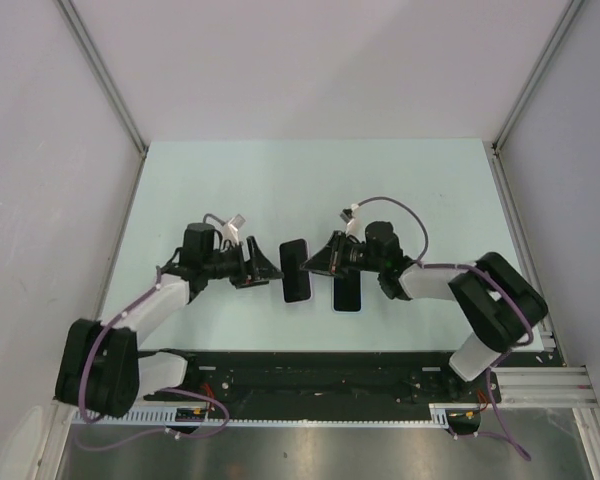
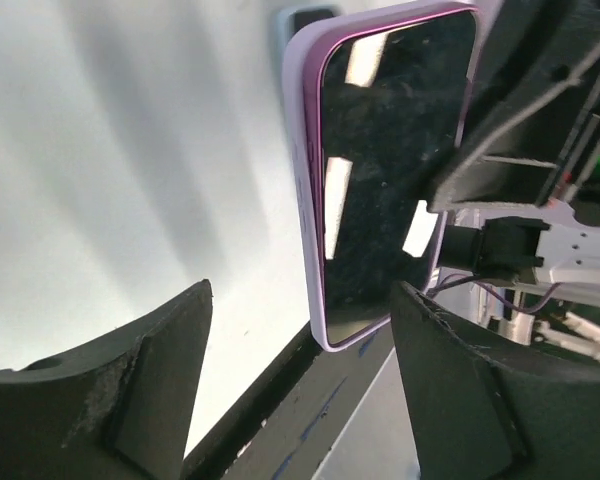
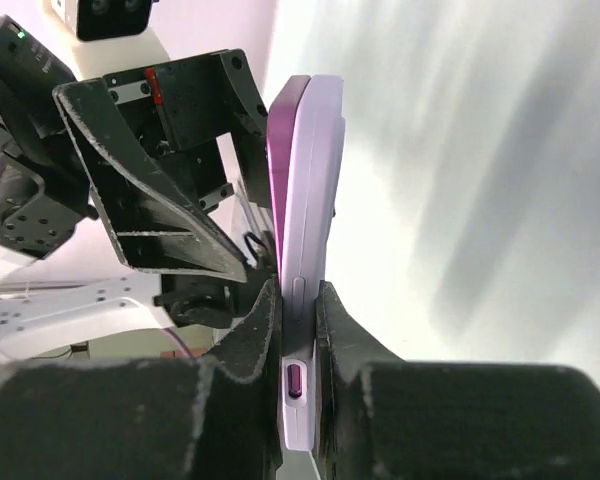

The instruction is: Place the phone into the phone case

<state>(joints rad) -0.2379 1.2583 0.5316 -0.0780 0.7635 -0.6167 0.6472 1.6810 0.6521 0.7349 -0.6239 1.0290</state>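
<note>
The phone [image 1: 296, 268] has a dark screen and purple frame and sits in a lilac phone case [image 2: 302, 180]. In the right wrist view its purple edge [image 3: 285, 150] stands a little proud of the case [image 3: 318, 180] at the far end. My right gripper [image 1: 317, 264] is shut on the cased phone's side [image 3: 298, 292] and holds it above the table. My left gripper [image 1: 268, 268] is open just left of the phone. Its fingers flank the phone's near corner without touching it [image 2: 302, 290]. The screen [image 2: 390, 170] faces the left wrist camera.
A dark rectangular item [image 1: 347, 293] lies on the pale table [image 1: 310, 180] under the right gripper; what it is I cannot tell. The black base rail [image 1: 310, 370] runs along the near edge. Grey walls close in the back and both sides.
</note>
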